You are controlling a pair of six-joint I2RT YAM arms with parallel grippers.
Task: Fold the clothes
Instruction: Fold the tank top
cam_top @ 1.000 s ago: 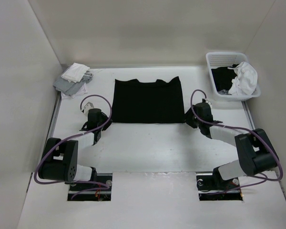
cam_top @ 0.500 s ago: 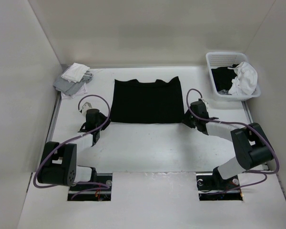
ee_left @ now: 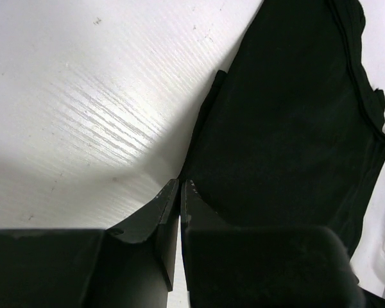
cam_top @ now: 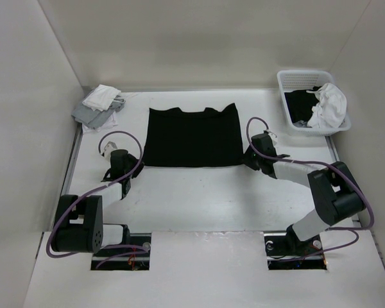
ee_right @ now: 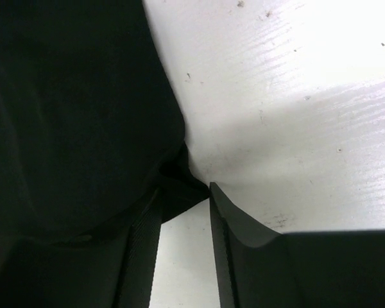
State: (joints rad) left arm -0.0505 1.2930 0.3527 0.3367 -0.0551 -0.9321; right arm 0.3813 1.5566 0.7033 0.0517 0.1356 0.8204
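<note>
Seemingly no fold was made yet: the clothes [cam_top: 191, 136] lay spread flat toward the 12 o'clock side of the table [cam_top: 199, 205]. The left gripper [ee_left: 179, 184] was pinched shut on their 7 o'clock corner, while the right gripper [ee_right: 185, 190] stood part-open around the bunched 5 o'clock corner.

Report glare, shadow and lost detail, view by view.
Top external: even, soft light, sharp; the black garment reads as a flat dark patch. Left wrist: a glare streak on the white table; the left gripper is near-black in the foreground. Right wrist: table blown out at upper right, a shadow band beside the garment's edge, cloth detail lost.
</note>
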